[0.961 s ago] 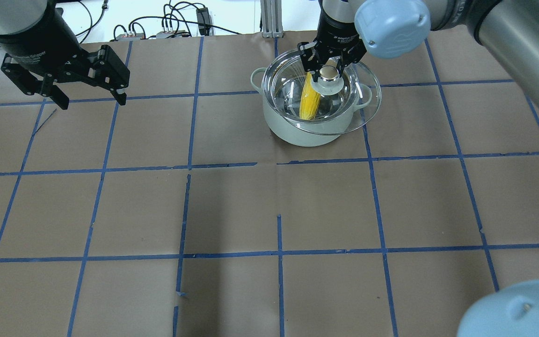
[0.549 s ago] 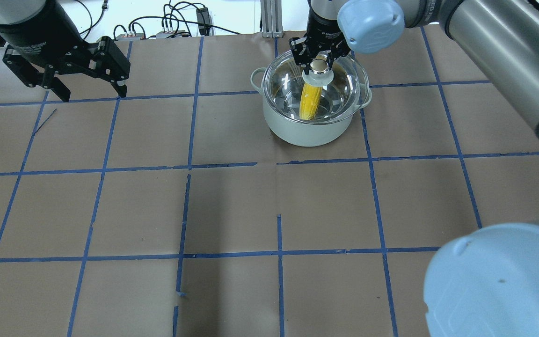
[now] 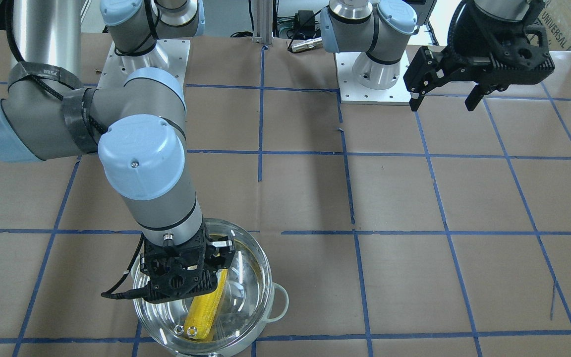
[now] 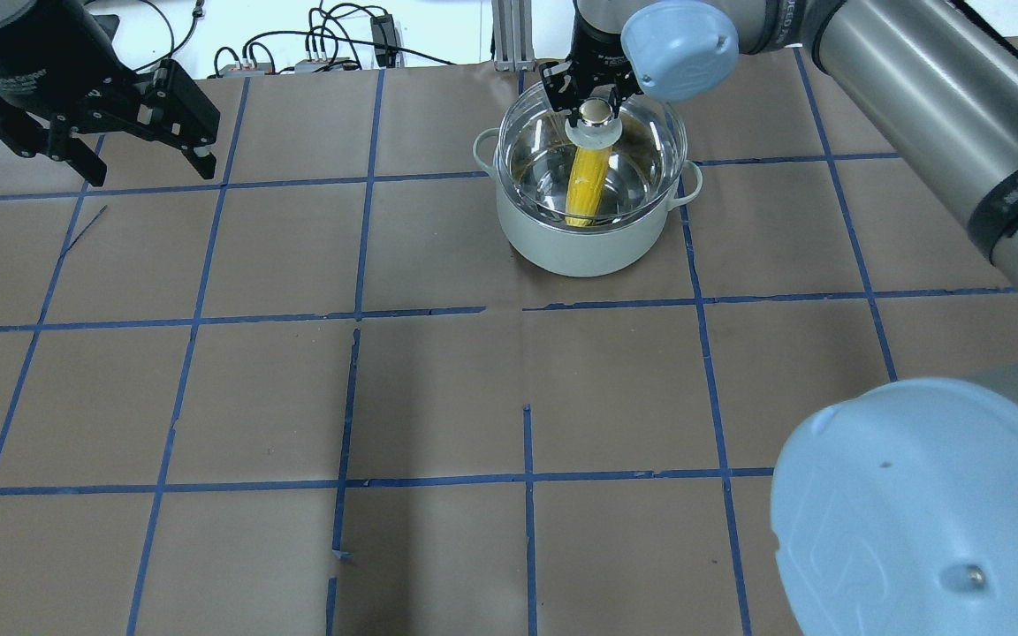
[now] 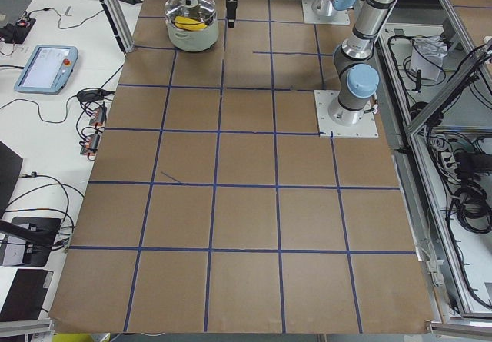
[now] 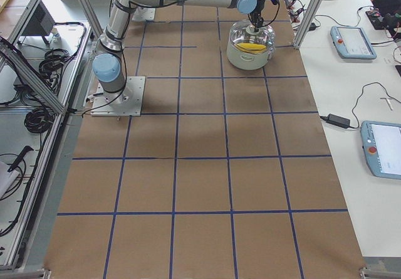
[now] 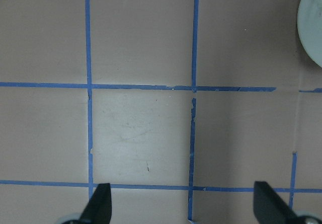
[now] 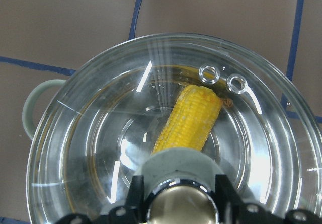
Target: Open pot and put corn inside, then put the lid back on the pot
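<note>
The steel pot (image 4: 580,243) with pale loop handles stands at the far middle of the table. The yellow corn (image 4: 586,187) lies inside it, seen through the glass. My right gripper (image 4: 596,108) is shut on the knob (image 4: 596,122) of the clear glass lid (image 4: 537,163) and holds it centred over the pot's mouth; I cannot tell if it rests on the rim. The right wrist view shows the corn (image 8: 193,118) under the lid (image 8: 95,148) and its vent rings (image 8: 209,74). My left gripper (image 4: 148,172) is open and empty, far to the left.
The table is brown paper with a blue tape grid (image 4: 527,309). Cables and connectors (image 4: 323,49) lie beyond the far edge. The right arm's elbow (image 4: 924,503) fills the near right of the overhead view. The pot's edge (image 7: 313,22) shows in the left wrist view.
My right gripper has carried the lid leftward from an offset position to centred over the pot. My left gripper has drawn back to the left, still open.
</note>
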`<state>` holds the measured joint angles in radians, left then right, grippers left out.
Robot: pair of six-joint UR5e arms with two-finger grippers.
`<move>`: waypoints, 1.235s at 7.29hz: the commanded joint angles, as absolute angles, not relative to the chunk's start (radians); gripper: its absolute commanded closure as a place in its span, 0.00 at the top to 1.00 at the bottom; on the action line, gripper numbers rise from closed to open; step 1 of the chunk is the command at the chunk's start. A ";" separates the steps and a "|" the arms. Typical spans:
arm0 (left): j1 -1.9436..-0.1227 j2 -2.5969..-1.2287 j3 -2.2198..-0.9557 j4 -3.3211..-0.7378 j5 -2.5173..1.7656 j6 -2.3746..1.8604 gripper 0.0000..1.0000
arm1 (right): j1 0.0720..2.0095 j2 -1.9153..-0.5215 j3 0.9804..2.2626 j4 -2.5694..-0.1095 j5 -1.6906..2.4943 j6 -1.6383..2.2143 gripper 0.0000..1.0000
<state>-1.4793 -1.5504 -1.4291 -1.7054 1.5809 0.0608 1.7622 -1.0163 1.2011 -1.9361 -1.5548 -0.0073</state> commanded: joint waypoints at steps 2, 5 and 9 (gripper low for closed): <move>-1.477 -1.542 -1.439 -1.710 1.583 0.058 1.00 | 1.782 -0.994 1.212 -1.951 -1.554 -0.006 0.36; -1.477 -1.539 -1.439 -1.707 1.580 0.060 1.00 | 1.783 -0.992 1.212 -1.945 -1.555 -0.008 0.35; -1.479 -1.540 -1.440 -1.703 1.580 0.061 1.00 | 1.775 -0.997 1.207 -1.936 -1.555 -0.018 0.35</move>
